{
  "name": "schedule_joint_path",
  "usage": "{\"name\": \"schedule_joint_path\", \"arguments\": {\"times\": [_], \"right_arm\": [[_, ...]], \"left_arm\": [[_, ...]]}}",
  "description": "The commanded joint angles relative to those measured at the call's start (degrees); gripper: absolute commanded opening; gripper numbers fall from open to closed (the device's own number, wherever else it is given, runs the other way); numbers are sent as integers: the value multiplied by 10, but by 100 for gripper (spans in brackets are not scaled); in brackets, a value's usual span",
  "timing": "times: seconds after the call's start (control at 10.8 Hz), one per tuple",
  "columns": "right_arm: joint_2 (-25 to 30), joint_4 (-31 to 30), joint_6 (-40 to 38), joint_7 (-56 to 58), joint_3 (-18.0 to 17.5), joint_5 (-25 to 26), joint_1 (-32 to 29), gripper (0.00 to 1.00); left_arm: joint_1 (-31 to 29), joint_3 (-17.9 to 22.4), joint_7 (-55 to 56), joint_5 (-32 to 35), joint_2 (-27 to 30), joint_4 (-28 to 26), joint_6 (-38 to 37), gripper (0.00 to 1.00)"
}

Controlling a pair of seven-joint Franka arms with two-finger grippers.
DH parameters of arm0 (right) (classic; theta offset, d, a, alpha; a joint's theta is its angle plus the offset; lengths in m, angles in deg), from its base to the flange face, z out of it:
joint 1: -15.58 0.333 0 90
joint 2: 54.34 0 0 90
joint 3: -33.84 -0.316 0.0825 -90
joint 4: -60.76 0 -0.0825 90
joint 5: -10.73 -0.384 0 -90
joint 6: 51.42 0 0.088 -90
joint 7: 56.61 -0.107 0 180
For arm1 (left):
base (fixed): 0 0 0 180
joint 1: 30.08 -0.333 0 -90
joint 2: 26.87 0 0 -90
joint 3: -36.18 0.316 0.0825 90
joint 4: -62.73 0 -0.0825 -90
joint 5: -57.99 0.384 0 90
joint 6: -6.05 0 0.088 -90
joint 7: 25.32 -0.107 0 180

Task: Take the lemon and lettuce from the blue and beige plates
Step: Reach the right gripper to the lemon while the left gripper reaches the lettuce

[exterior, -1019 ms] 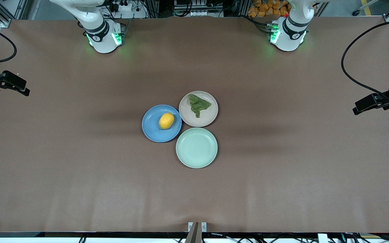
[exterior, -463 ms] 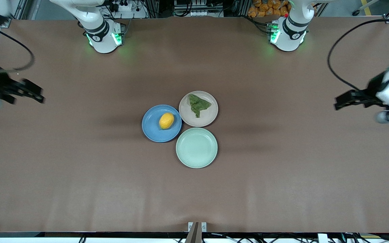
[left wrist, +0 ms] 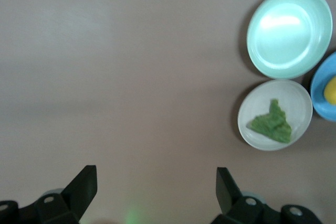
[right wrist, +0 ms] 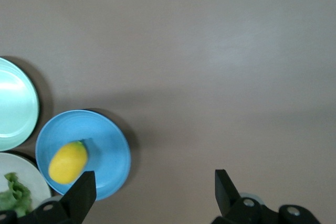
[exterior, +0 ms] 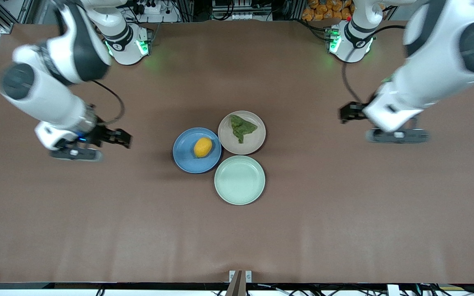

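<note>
Lemon (exterior: 203, 147), small smooth yellow-orange oval, sat on round blue plate (exterior: 187, 158) at frame centre; wrinkled dark green lettuce (exterior: 241, 127) on beige plate (exterior: 256, 142). Nothing picked. Your left gripper (left wrist: 156, 182) and right gripper (right wrist: 155, 184) hovered over bare table, jaws spread, empty.

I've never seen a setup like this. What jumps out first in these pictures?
Three plates cluster mid-table: a lemon on the blue plate, a lettuce leaf on the beige plate. The open right gripper and left gripper hang over bare table at either end.
</note>
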Motion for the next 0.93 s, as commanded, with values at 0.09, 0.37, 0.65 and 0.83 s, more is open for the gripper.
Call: {"name": "schedule_joint_path", "arguments": {"times": [0.09, 0.37, 0.65, 0.83], "right_arm": [[-91, 0, 91, -163, -36, 25, 47, 100], [-179, 1, 188, -301, -54, 74, 90, 100], [-241, 0, 231, -394, -61, 137, 117, 100], [-259, 0, 232, -446, -69, 171, 119, 100]], "left_arm": [[59, 2, 94, -55, -62, 3, 9, 100], [103, 2, 123, -77, -130, 0, 73, 100], [159, 2, 201, -92, -186, -1, 157, 100], [184, 3, 236, -85, -215, -7, 188, 100]]}}
